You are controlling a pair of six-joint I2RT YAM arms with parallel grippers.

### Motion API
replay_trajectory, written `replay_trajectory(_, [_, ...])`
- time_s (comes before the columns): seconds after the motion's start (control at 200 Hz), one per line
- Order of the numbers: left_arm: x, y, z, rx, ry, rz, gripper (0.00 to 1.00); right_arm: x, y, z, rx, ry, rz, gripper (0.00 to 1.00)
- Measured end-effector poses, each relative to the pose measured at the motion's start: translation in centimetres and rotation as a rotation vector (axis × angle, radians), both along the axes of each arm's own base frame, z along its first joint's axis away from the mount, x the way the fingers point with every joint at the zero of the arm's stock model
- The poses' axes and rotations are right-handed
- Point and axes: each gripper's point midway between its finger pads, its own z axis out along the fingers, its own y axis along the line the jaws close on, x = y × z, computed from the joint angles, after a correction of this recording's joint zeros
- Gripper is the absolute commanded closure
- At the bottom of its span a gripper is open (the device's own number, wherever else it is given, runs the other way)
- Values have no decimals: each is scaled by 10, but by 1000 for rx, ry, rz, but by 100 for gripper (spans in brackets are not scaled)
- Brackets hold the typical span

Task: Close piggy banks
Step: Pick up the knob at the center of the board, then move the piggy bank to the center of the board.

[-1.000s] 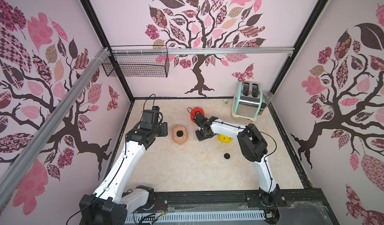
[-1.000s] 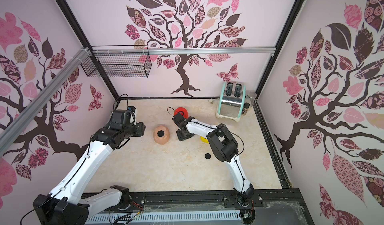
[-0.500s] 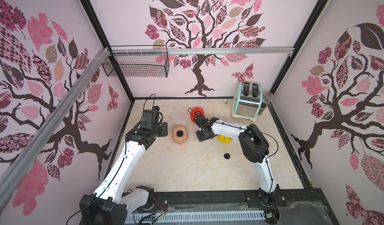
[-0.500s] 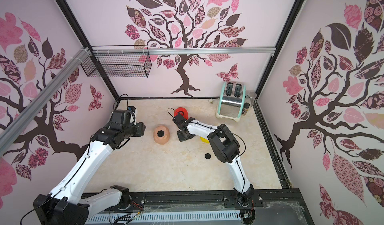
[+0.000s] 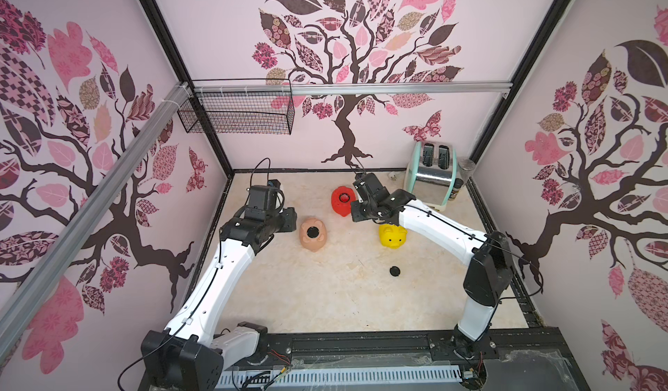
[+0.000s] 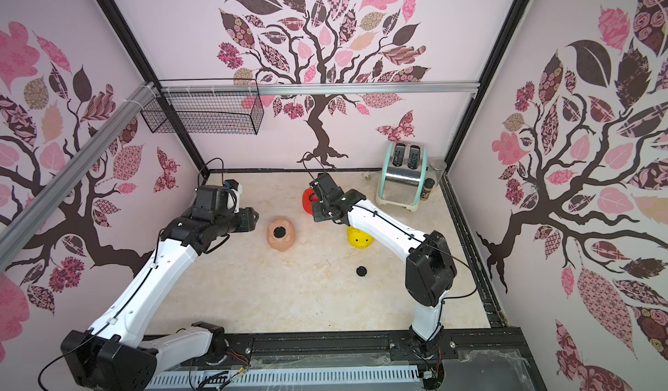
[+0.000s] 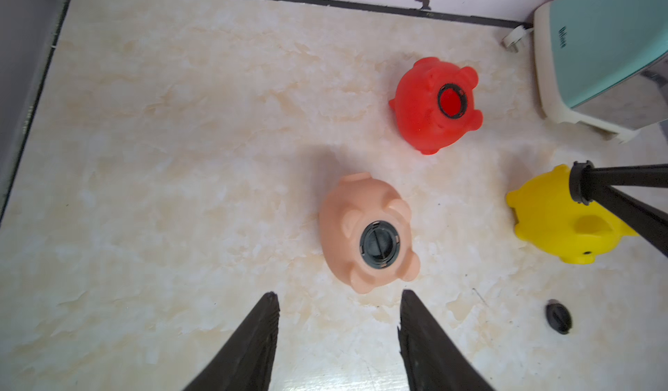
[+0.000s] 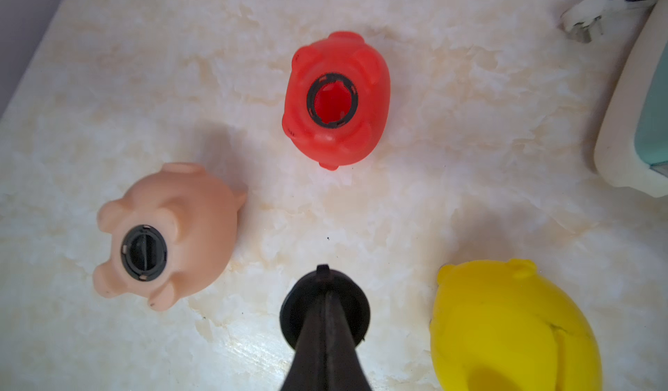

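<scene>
The place is a small booth. The walls (image 5: 361,27) are pale pink and papered with dark trees and patterned leaves, black posts stand in the corners, and a wire basket (image 5: 238,114) hangs at the back. The tabletop (image 5: 325,298) is a cream marbled sheet, and a mint and chrome toaster (image 5: 432,175) is tucked into its far right corner.

The peach-pink piggy bank (image 5: 313,233) lies belly up near the middle with a black plug seated in its hole. Just beside it, the left tool (image 7: 338,293) hovers with its jaws apart, holding nothing. Further back, the red piggy bank (image 5: 341,201) lies belly up with its hole open. The right tool (image 8: 324,291) is above the tabletop between the red pig and the yellow piggy bank (image 5: 392,236), clamped shut on a black disc (image 8: 291,309). A loose plug (image 5: 394,271) lies nearer the front, apart from all three pigs.
</scene>
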Motion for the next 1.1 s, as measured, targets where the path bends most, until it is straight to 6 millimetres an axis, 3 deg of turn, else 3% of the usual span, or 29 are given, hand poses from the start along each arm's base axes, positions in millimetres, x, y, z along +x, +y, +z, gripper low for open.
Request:
replay_trajectory(0.155, [37,-27,25,-132,-31,-29,43,14,-17,15,75,-9,-70,100])
replay_trajectory(0.285, [79,-52,25,-218,-27,-66,41,24,-25,20,154,7,-121,100])
replay_trajectory(0.5, [152,-90,-6,-301,25,-137,41,31,-21,23,231,44,-175,100])
replay_trajectory(0.73, [207,-114,-52,-369,72,-194,42,33,-15,18,262,72,-185,100])
replay_trajectory(1.095, [259,-134,-86,-450,61,-249,38,34,-13,7,253,94,-183,100])
